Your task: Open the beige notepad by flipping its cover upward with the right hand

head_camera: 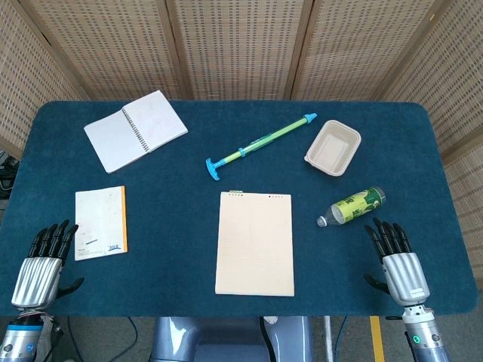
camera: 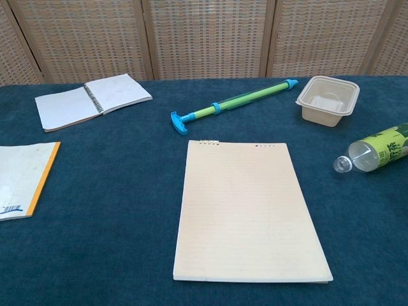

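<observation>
The left hand (head_camera: pixel 41 264) sits at the near left edge of the table (head_camera: pixel 173 219), at about 8 o'clock from the middle. Its fingers are straight and a little apart, pointing away from the robot. It holds nothing and touches none of the things.

Just beside it, toward 1 o'clock, lies a small white book with an orange edge (head_camera: pixel 100 224), flat and shut. Further back, at about 10 o'clock on the table, a spiral notebook (head_camera: pixel 136 130) lies open with its white pages up.

The beige notepad (head_camera: pixel 255 243) lies flat in the middle of the table, close to the near edge. A faintly ruled page faces up, with no cover over it. Its long side runs from 6 o'clock to 12 o'clock, and the bound top edge with the small rings (camera: pixel 209 143) points to 12 o'clock, away from the robot. Nothing touches it.

Behind the notepad, a green and blue stick toy (head_camera: pixel 260 144) lies slanted, with its blue handle near the notepad and its tip toward 2 o'clock. To the right of it is an empty beige tray (head_camera: pixel 333 148). Below the tray, a green bottle (head_camera: pixel 352 207) lies on its side, with its cap pointing toward the notepad.

The right hand (head_camera: pixel 396 260) sits at the near right edge, at about 4 o'clock. Its fingers are straight and a little spread, pointing away from the robot. It holds nothing. It is near the bottle but apart from it, and well apart from the notepad.
</observation>
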You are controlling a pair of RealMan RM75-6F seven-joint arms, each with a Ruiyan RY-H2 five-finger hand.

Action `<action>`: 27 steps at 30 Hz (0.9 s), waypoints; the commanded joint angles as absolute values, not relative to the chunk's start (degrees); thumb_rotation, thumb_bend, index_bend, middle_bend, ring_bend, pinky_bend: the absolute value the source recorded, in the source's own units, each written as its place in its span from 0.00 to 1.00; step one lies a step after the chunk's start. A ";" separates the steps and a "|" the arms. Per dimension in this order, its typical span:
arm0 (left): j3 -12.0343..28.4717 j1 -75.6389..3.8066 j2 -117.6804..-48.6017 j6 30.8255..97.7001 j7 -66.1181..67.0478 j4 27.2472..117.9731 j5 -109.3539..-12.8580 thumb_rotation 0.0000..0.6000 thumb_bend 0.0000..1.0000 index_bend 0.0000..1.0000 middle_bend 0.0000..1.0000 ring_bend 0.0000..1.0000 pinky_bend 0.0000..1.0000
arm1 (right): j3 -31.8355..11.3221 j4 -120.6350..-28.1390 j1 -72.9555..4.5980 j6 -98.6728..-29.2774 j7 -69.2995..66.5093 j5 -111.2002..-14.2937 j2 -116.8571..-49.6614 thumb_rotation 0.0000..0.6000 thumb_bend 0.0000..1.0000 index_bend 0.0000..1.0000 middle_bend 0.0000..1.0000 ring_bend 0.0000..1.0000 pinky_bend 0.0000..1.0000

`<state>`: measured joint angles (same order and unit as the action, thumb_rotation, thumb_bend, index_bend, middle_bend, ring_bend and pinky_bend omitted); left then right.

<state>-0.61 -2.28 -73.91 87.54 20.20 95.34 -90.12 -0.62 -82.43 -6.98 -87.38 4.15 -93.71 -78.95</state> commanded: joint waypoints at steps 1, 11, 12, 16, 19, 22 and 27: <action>-0.61 -2.27 -73.92 87.57 20.23 95.32 -90.14 1.00 0.02 0.00 0.00 0.00 0.05 | -0.59 -82.36 -6.92 -87.53 3.97 -93.82 -78.97 1.00 0.16 0.00 0.00 0.00 0.00; -0.67 -2.12 -73.70 87.95 20.13 95.72 -90.41 1.00 0.02 0.00 0.00 0.00 0.05 | -0.08 -82.72 -7.03 -87.22 3.37 -94.52 -78.86 1.00 0.17 0.00 0.00 0.00 0.00; -0.66 -2.11 -73.67 88.03 20.06 95.74 -90.47 1.00 0.02 0.00 0.00 0.00 0.05 | -0.05 -82.70 -7.04 -87.20 3.46 -94.57 -78.89 1.00 0.17 0.00 0.00 0.00 0.00; -0.56 -2.20 -73.53 88.00 19.78 95.78 -90.50 1.00 0.02 0.00 0.00 0.00 0.05 | 0.05 -82.49 -7.11 -86.94 3.72 -94.65 -79.19 1.00 0.17 0.00 0.00 0.00 0.00; -0.60 -2.23 -73.49 87.78 19.84 95.72 -90.34 1.00 0.02 0.00 0.00 0.00 0.05 | 0.20 -82.52 -7.10 -86.89 3.69 -94.82 -79.28 1.00 0.17 0.00 0.00 0.00 0.00; -0.60 -2.22 -73.47 87.80 19.91 95.84 -90.36 1.00 0.02 0.00 0.00 0.00 0.05 | 0.40 -82.66 -7.07 -87.00 3.57 -95.16 -79.27 1.00 0.17 0.00 0.00 0.00 0.00; -0.74 -2.11 -73.44 87.98 20.28 96.15 -90.59 1.00 0.02 0.00 0.00 0.00 0.05 | 1.02 -82.40 -7.16 -86.74 2.79 -95.86 -79.40 1.00 0.17 0.00 0.00 0.00 0.00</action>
<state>-0.74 -2.11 -73.44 87.98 20.28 96.15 -90.59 0.95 -82.43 -7.13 -86.80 2.87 -95.79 -79.38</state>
